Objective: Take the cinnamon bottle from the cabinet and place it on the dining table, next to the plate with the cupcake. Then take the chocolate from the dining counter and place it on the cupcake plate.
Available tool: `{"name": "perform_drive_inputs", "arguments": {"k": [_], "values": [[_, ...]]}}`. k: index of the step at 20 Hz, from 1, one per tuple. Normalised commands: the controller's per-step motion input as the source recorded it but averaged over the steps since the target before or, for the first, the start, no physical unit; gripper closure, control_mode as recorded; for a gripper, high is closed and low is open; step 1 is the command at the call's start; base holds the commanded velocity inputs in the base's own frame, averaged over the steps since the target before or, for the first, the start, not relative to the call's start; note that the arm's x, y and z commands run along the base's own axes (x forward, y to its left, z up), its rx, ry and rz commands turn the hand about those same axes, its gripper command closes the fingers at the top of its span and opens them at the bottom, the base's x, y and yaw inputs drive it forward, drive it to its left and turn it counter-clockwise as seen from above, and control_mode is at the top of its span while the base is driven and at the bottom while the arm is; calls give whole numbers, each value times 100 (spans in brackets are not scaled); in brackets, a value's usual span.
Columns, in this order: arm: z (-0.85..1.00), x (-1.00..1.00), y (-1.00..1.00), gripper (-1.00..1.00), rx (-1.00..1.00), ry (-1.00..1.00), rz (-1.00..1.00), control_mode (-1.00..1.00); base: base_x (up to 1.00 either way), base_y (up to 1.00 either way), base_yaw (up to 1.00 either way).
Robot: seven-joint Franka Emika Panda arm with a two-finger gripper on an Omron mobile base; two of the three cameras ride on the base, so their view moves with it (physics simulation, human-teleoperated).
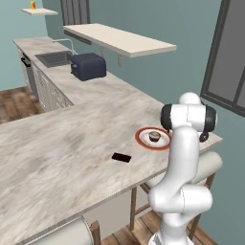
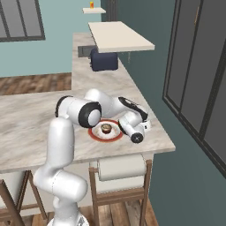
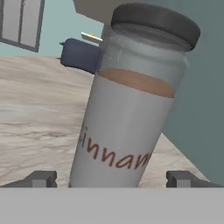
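Observation:
The cinnamon bottle (image 3: pixel 131 100), grey with a dark cap and red lettering, stands upright on the marbled dining table (image 3: pixel 35 109), close in front of the hand camera. My gripper (image 3: pixel 113 178) is open. Its fingertips (image 3: pixel 41 178) sit wide apart on either side of the bottle's base, with a gap on each side. My hand (image 2: pixel 132 123) lies low over the table, just right of the red-rimmed plate (image 2: pixel 115 134) with the cupcake (image 2: pixel 106 129). The plate (image 1: pixel 142 140) and cupcake (image 1: pixel 154 137) sit near the table's right end. The chocolate (image 1: pixel 121 157) lies flat to the plate's left. The cabinet shelf (image 1: pixel 122 40) is bare.
A dark blue toaster (image 1: pixel 88 66) stands further along the counter, with a sink (image 1: pixel 52 58) beyond it. A yellow cup (image 1: pixel 33 5) sits on a small far shelf. Stools (image 2: pixel 121 167) stand under the table's near edge. A wall with dark-framed windows (image 2: pixel 198 79) runs along the right.

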Motion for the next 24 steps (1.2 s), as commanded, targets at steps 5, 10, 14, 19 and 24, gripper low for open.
{"name": "perform_drive_inputs", "arguments": {"k": [5, 10, 14, 19, 24], "values": [[-8, -7, -3, -100, 0, 0, -7, -100, 0, 0, 0], [9, -16, -4, -100, 3, 0, -4, -100, 0, 0, 0], [24, -24, 0, -100, 6, 0, -1, -100, 0, 0, 0], [23, -40, 0, -100, 4, 3, -3, -100, 0, 0, 0], [32, -45, 1, -100, 10, 9, -4, -100, 0, 0, 0]]}}
